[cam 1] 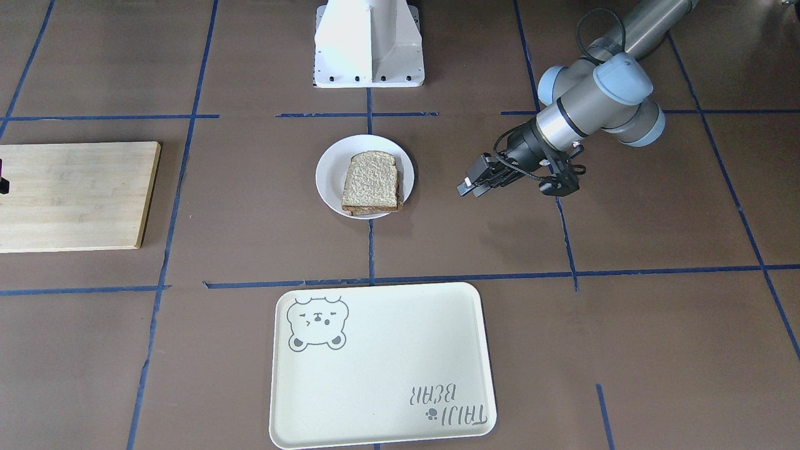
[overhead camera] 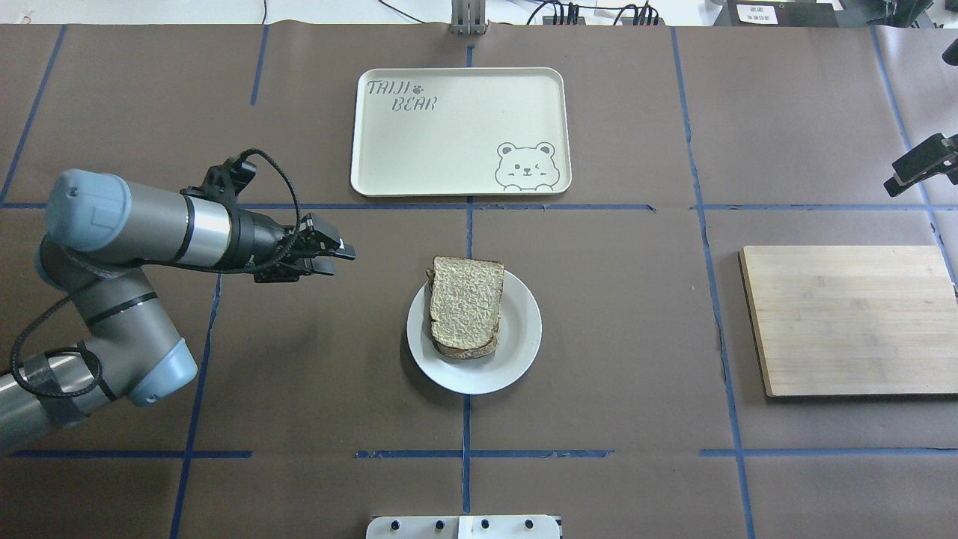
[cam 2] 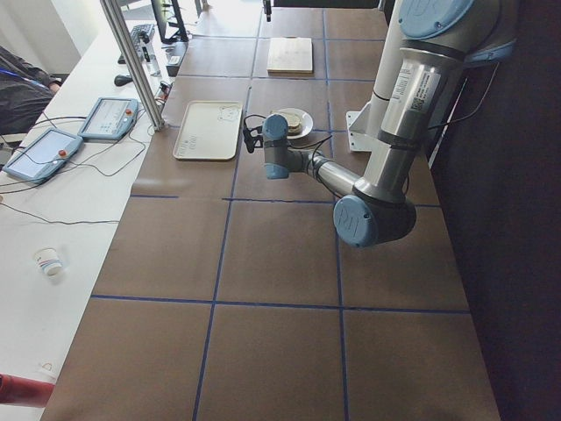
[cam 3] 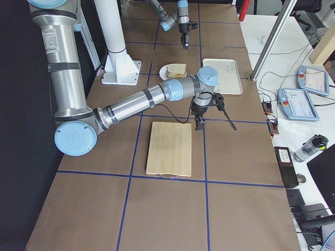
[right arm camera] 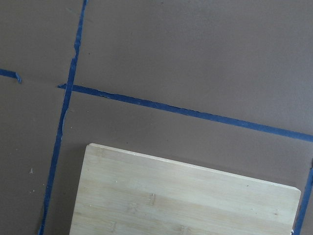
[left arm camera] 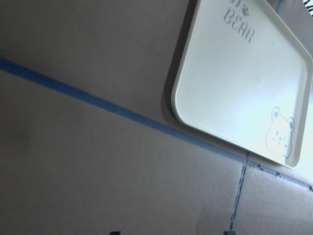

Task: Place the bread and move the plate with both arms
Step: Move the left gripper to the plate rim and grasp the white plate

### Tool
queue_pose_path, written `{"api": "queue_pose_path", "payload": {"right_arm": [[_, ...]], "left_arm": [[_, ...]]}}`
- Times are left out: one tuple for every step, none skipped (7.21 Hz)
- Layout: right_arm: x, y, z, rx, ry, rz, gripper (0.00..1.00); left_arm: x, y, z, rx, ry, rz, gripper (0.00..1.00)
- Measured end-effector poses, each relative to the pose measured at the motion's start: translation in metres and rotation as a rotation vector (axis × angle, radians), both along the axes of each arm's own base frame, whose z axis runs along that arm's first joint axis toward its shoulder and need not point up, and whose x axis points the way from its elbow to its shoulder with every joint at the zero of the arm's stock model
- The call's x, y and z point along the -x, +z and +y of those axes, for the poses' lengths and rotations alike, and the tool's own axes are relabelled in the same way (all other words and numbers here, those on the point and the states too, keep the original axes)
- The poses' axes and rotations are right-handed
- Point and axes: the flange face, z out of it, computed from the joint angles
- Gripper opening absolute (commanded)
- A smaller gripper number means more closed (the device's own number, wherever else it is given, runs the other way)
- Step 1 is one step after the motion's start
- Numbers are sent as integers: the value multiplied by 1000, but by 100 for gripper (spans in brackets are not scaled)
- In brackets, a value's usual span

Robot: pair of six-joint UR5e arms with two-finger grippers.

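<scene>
On the table (overhead camera: 299, 374): one bread (overhead camera: 465, 305), one plate (overhead camera: 516, 359), one tray (overhead camera: 449, 135), one board (overhead camera: 846, 322).

Left arm (overhead camera: 150, 224) and right arm (cam 3: 131, 104) were silver-grey tubes with light blue joint caps and black rings at the joints. Left gripper (overhead camera: 340, 256) was black, with a white tip on one finger. Black cable (overhead camera: 292, 183) looped off the left wrist. Black tape (overhead camera: 45, 374) wrapped the tube lower down. Upper tube had a printed label (cam 2: 414, 86). Base (cam 1: 369, 44) was white, with dark bolts along the flange.
</scene>
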Motion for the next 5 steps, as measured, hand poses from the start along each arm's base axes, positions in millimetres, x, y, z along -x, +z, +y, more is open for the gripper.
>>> {"api": "queue_pose_path", "payload": {"right_arm": [[-1, 1, 0, 1, 0, -1, 100], [-1, 2, 0, 3, -1, 0, 100], [0, 4, 0, 6, -1, 0, 100], [0, 4, 0, 7, -2, 0, 100], [0, 4, 0, 7, -2, 0, 100]], "left_arm": [[-23, -8, 22, 7, -9, 13, 47], [-42, -11, 40, 12, -9, 17, 46], [-57, -10, 54, 15, -2, 13, 46], [-69, -10, 66, 17, 13, 9, 46], [-80, -11, 74, 17, 27, 7, 46]]}}
